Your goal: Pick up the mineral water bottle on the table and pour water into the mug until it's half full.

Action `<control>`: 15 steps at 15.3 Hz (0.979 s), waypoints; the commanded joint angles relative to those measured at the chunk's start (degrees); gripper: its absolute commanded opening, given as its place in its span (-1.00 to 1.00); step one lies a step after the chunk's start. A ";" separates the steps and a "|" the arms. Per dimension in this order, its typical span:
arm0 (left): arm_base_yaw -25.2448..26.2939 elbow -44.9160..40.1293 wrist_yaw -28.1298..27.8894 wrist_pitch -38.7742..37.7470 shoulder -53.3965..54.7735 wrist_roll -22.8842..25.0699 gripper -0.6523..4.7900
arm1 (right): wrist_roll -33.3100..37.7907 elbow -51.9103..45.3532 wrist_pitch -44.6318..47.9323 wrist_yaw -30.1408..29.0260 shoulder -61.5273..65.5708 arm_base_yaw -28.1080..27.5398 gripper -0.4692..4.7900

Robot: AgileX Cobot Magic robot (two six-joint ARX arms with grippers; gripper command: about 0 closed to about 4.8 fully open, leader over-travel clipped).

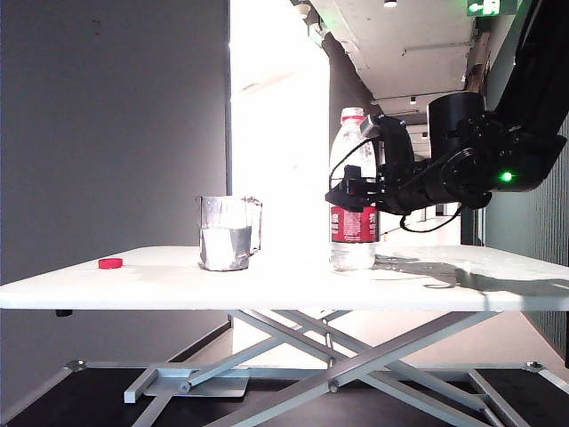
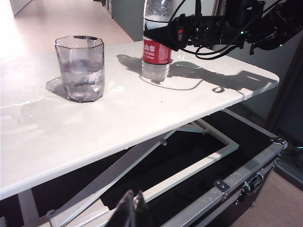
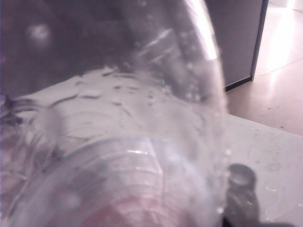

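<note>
The mineral water bottle [image 1: 354, 227] stands upright on the white table [image 1: 267, 280], its red label facing out and no cap on its neck. My right gripper [image 1: 352, 192] reaches in from the right at label height, its jaws on either side of the bottle [image 2: 156, 52]. In the right wrist view the bottle [image 3: 118, 142] fills the frame. One dark finger [image 3: 241, 189] stands just off its wall, so the jaws look open. The clear glass mug [image 1: 228, 235] stands to the left, holding water [image 2: 80, 68]. My left gripper [image 2: 135, 208] hangs shut, low beside the table, holding nothing.
A small red cap [image 1: 110, 263] lies near the table's left edge. Spilled water glistens on the tabletop [image 1: 418, 262] around and right of the bottle. Grey scissor legs [image 1: 338, 356] cross under the table. A black case with metal edging [image 2: 236, 184] sits on the floor.
</note>
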 commanded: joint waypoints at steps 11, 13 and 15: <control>-0.04 0.04 1.49 -0.26 0.02 0.02 -0.78 | 0.33 -0.09 -5.27 -16.17 -2.51 -4.35 1.00; -0.07 0.04 1.46 -0.26 0.04 0.04 -0.78 | 0.15 -0.11 -5.49 -21.20 -3.48 -5.84 1.00; -0.07 0.04 1.49 -0.26 0.02 0.02 -0.78 | 0.04 -0.22 -8.04 -26.86 -5.14 -7.34 1.00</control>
